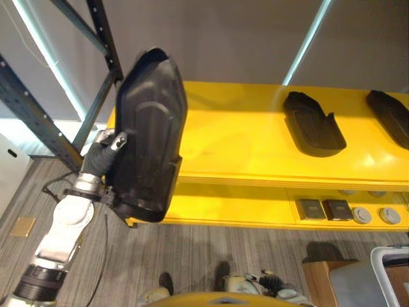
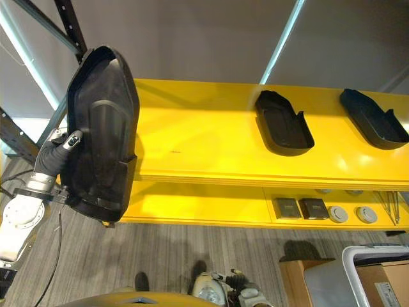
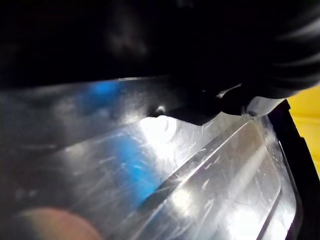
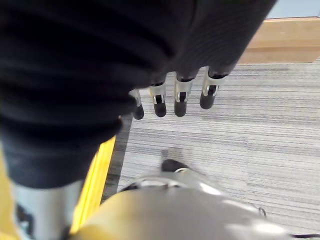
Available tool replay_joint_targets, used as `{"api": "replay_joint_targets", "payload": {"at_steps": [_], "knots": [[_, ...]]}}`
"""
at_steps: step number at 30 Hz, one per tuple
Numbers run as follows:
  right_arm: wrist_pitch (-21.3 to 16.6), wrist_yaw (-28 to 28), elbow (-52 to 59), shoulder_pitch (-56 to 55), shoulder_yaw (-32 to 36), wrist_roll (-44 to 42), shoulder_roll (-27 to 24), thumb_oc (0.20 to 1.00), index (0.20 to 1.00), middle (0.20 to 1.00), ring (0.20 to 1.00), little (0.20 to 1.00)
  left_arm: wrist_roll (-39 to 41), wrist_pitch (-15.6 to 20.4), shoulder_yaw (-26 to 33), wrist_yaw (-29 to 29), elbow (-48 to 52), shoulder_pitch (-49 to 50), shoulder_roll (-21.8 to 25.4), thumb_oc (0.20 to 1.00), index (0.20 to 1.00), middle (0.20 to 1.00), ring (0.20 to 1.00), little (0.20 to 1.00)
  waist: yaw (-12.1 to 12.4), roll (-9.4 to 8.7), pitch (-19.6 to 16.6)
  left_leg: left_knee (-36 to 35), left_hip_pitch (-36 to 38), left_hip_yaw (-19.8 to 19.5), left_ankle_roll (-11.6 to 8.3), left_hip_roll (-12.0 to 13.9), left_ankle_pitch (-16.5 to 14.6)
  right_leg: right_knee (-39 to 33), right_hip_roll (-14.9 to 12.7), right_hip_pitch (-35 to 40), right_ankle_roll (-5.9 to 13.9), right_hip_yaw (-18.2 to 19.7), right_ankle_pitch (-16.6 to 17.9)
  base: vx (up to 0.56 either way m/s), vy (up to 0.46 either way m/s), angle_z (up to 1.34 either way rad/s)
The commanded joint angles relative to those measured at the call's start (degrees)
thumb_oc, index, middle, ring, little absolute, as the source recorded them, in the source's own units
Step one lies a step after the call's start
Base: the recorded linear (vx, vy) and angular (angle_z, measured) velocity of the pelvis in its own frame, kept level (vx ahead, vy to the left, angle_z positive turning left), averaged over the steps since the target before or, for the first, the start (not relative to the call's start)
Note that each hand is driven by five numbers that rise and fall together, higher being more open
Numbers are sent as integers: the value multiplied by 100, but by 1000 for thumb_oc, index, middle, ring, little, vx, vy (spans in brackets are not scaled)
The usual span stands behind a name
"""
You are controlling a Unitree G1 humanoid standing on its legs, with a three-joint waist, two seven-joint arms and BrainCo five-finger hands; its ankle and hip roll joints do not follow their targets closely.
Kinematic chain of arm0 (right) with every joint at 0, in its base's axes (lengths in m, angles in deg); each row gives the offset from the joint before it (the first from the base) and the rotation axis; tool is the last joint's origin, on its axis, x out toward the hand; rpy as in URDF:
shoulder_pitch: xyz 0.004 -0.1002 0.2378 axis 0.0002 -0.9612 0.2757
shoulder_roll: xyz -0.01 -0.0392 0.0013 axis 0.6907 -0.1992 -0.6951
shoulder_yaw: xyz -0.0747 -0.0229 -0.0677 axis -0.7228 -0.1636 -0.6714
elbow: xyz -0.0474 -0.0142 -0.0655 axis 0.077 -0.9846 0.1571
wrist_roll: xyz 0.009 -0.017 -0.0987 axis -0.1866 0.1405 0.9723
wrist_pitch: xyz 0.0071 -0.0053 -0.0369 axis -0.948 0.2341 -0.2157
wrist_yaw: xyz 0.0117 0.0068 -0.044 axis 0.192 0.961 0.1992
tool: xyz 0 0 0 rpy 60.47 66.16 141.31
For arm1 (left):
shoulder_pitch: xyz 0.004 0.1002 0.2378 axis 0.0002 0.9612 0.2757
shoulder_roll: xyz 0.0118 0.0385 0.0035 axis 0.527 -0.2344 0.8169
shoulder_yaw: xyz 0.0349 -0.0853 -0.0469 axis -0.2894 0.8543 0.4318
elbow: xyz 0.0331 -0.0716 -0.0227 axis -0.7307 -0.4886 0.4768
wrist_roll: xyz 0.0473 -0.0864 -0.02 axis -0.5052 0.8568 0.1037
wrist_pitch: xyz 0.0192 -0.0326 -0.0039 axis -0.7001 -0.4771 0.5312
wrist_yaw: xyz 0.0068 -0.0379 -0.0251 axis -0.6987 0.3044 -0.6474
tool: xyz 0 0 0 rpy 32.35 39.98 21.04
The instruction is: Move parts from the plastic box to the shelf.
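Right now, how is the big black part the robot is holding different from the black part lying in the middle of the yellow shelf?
The black plastic part in the left hand stands nearly upright, lifted off the yellow shelf; the black part in the middle of the shelf lies flat with its hollow side up. The held part is at the shelf's left end and looks bigger because it is nearer the camera. Both are dark, tray-like shells of similar shape.
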Motion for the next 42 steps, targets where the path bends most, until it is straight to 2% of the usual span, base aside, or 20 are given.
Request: {"api": "replay_joint_targets", "payload": {"at_steps": [1,3,4,5,11,16,24,29,37,38,39,40,42], "knots": [[94,102,-253,76,-382,132,-11,1000,1000,1000,1000,1000,-123,228,332,-303,373,-274,-55,200,200,200,200,200,130,96,-32,-13,30,-1009,-74,312,-517,-538,2,530,309,-11,-244,120,-36,8],[110,179,-236,-24,-465,266,-19,1000,1000,1000,1000,1000,-160,147,391,-320,234,-190,-147,200,200,200,200,200,100,124,-118,-13,99,-958,-108,344,-547,-671,-13,657,281,-71,-233,253,-76,0],[94,172,-131,-93,-388,125,-35,1000,1000,1000,1000,1000,-206,-24,449,-419,-197,-210,-263,200,200,200,200,200,-61,179,-187,-13,179,-897,-177,400,-581,-982,48,893,242,-84,-223,295,-85,9],[86,187,-102,-87,-358,41,-55,1000,1000,1000,1000,1000,-215,-60,424,-440,-363,-303,-280,200,200,200,200,200,-100,208,-194,-13,164,-860,-199,412,-592,-1100,75,927,247,-72,-197,253,-80,7],[38,340,115,34,-626,-87,-109,1000,1000,1000,1000,1000,305,-284,188,-427,-1240,-1061,-307,200,200,200,200,200,-277,256,-153,-13,-185,-690,-267,507,-546,-1150,198,533,254,132,-198,-22,-22,-22],[52,367,172,184,-800,-122,-176,1000,1000,1000,1000,1000,374,-498,-248,-491,-2135,-2279,-68,200,200,200,200,200,-426,280,142,-13,-532,-685,-296,559,-417,-1150,302,190,222,253,-178,-40,-21,-15],[98,229,133,626,-1020,-281,-177,1000,1000,1000,1000,1000,691,-486,-793,-932,-3166,-3825,67,200,200,200,200,200,-495,255,520,-13,-1340,-774,-318,557,-133,-1150,325,-552,216,327,12,-86,-27,-3],[91,173,129,793,-1085,-398,-144,1000,1000,1000,1000,1000,630,-531,-963,-1128,-3457,-4227,22,200,200,200,200,200,-499,284,650,-13,-1552,-811,-337,555,-67,-1150,314,-731,216,315,61,-23,-13,0],[72,146,177,903,-1077,-578,-75,1000,1000,1000,1000,1000,241,-733,-1087,-1135,-3540,-4310,155,200,200,200,200,200,-462,296,679,-13,-1631,-781,-357,572,-48,-1150,309,-813,219,301,79,0,0,0],[73,146,175,906,-1079,-579,-68,1000,1000,1000,1000,1000,205,-750,-1083,-1131,-3530,-4291,161,410,410,410,410,410,-459,297,676,-13,-1629,-773,-357,571,-50,-1150,308,-812,216,302,78,0,0,0],[73,146,175,906,-1080,-579,-68,1000,1000,1000,1000,1000,205,-750,-1082,-1131,-3529,-4290,161,784,784,784,784,784,-459,297,676,-13,-1628,-772,-357,571,-50,-1150,308,-812,216,302,78,0,0,0],[75,145,173,908,-1095,-553,-59,1000,1000,1000,1000,1000,140,-786,-1070,-1129,-3509,-4266,175,1000,1000,1000,1000,1000,-450,289,670,-13,-1621,-766,-355,575,-54,-1150,308,-807,213,298,77,0,0,0],[76,157,181,890,-1132,-514,-56,1000,1000,1000,1000,1000,50,-821,-1048,-1118,-3492,-4218,185,1000,1000,1000,1000,1000,-439,293,655,-13,-1598,-759,-354,578,-66,-1150,306,-792,206,306,64,0,0,0]]}}
